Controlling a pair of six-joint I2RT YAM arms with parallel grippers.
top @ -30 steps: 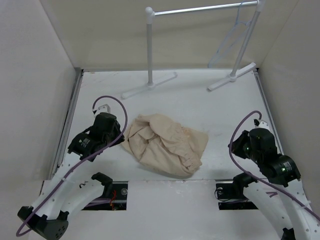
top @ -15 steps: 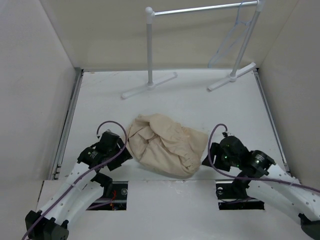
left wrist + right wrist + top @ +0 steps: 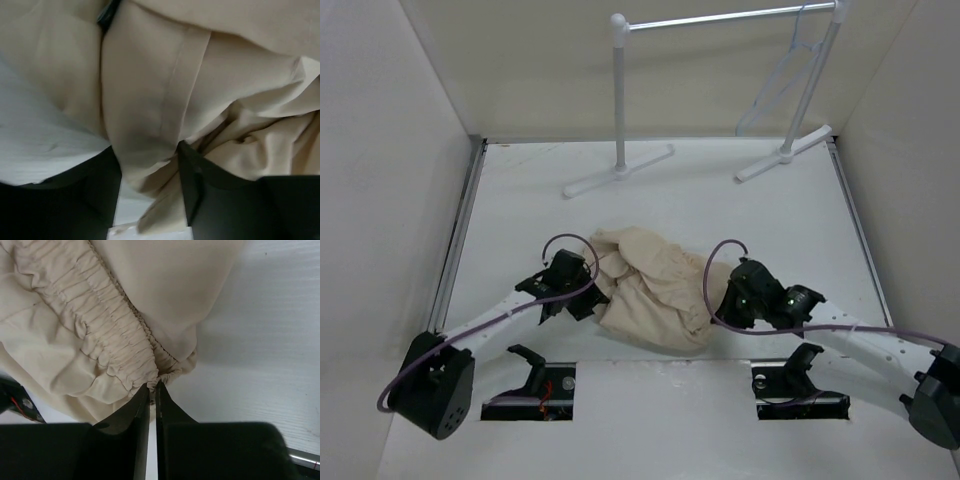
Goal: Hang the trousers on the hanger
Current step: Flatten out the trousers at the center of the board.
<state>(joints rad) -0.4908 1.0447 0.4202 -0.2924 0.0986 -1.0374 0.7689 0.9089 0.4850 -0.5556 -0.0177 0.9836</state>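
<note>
Top, trousers point(image 3: 655, 285): crumpled heap on the table point(image 3: 520, 200), my left gripper point(image 3: 592, 298) and right gripper point(image 3: 723, 303) at its sides.
Top, hanger point(image 3: 767, 90): on the rack point(image 3: 720, 18), far right, well apart from the trousers.
Left wrist: my fingers point(image 3: 100, 185), still open, are closing around a cloth fold.
Right wrist: fingers point(image 3: 175, 415) nearly together, pinching the elastic edge.

The trousers point(image 3: 655, 285) lie in a heap on the bench point(image 3: 750, 215), in the middle, close to the near edge. The left tool point(image 3: 590, 300) is at their left side, the right tool point(image 3: 722, 303) at their right, both touching the cloth. Far behind stands the rack point(image 3: 619, 100); the hanger point(image 3: 782, 78) hangs near its right end.
</note>
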